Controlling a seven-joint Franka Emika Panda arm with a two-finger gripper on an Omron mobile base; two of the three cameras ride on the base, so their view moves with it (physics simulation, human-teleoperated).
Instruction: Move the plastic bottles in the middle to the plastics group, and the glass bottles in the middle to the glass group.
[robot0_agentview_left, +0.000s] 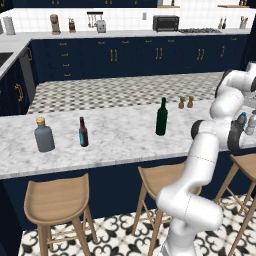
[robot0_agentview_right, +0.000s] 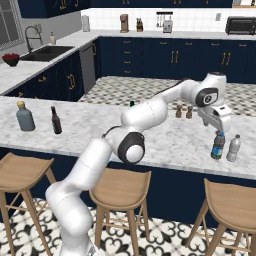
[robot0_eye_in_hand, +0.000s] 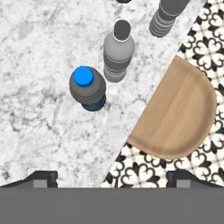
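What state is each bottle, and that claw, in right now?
Blue-capped water bottle: upright, capped, released.
Clear-grey water bottle: upright, capped, beside it.
Green wine bottle: upright, mid-counter.
Grey flask: upright, stoppered.
Brown bottle: upright, beside the flask.
Gripper: open, above the blue-capped bottle.

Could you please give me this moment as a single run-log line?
gripper: open, above blue-capped bottle | blue-capped bottle: standing beside grey bottle | green wine bottle: still mid-counter
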